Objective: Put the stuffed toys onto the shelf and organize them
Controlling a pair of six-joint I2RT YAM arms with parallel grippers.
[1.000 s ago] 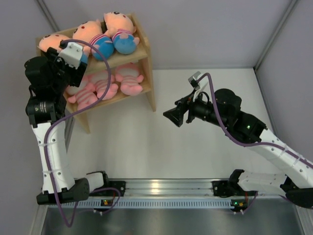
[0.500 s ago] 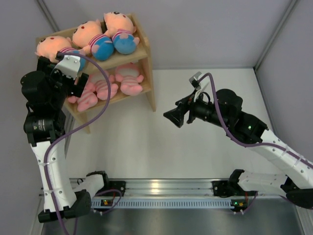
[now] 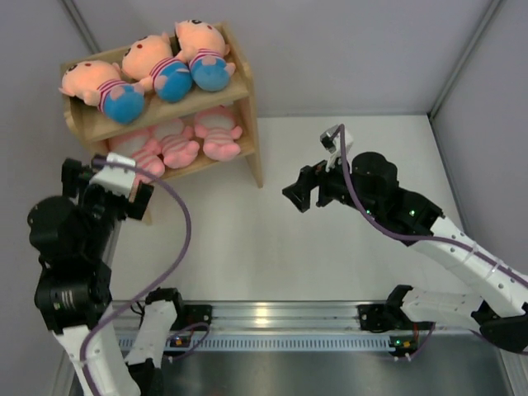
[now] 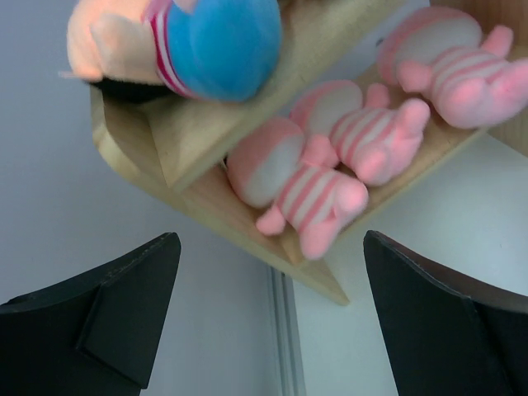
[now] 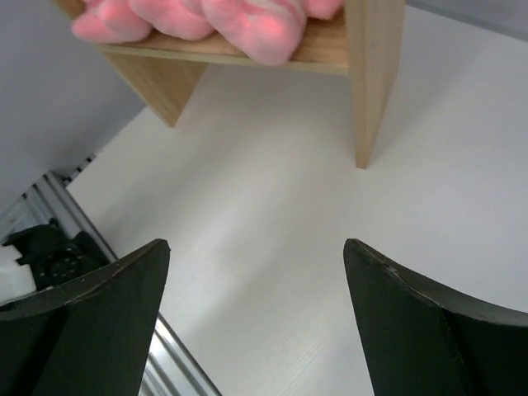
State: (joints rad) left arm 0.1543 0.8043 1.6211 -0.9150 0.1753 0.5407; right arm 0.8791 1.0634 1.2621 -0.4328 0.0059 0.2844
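Observation:
The wooden shelf (image 3: pixel 246 99) stands at the back left. Three peach dolls with blue pants (image 3: pixel 153 66) lie in a row on its top tier. Three pink striped pigs (image 3: pixel 181 140) lie on the lower tier. My left gripper (image 3: pixel 95 177) is open and empty, drawn back below the shelf's left end. In the left wrist view I see the shelf (image 4: pixel 214 194), one doll (image 4: pixel 190 41) and the pigs (image 4: pixel 313 177) ahead of the gripper (image 4: pixel 272 272). My right gripper (image 3: pixel 297 194) is open and empty over the table, right of the shelf. In the right wrist view the gripper (image 5: pixel 256 256) faces the shelf's legs (image 5: pixel 371 74).
White walls with metal corner posts (image 3: pixel 78 25) close in the table at the back and sides. An aluminium rail (image 3: pixel 272 318) with the arm bases runs along the near edge.
My left arm has pulled back and down, away from the shelf's top tier; the left doll now lies uncovered there. My right gripper shifted slightly.

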